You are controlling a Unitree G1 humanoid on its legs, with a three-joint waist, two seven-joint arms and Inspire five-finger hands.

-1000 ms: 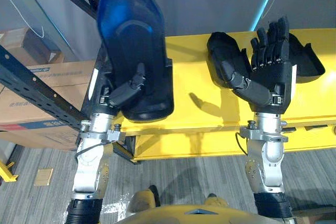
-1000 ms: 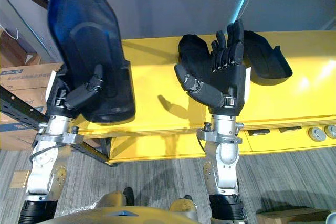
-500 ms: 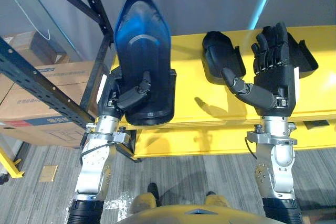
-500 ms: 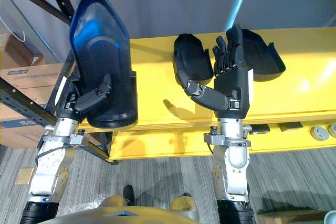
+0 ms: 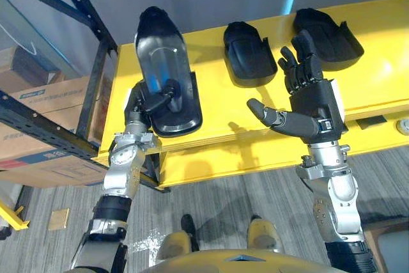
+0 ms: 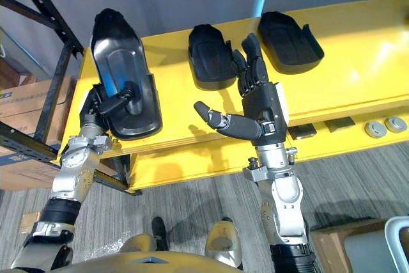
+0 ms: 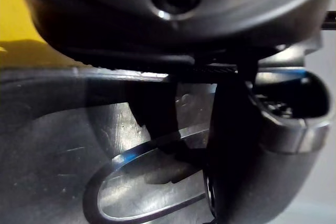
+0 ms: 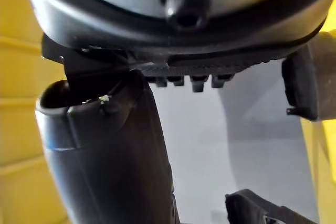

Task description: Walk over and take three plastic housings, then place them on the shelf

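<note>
Plastic housing [image 5: 163,62] sits gripped in left robot hand [image 5: 153,100]; right robot hand [image 5: 313,103] spread empty.

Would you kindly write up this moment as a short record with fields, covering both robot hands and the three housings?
left robot hand: shut on the held housing, thumb across its inner face
held housing: over the left end of the yellow shelf; contact cannot be told
right robot hand: open, palm up, holding nothing, at the shelf's front edge
middle housing: lying on the shelf
right housing: lying on the shelf, apart from the middle one
surroundings: cardboard boxes beyond a dark rack frame, to the left
</note>
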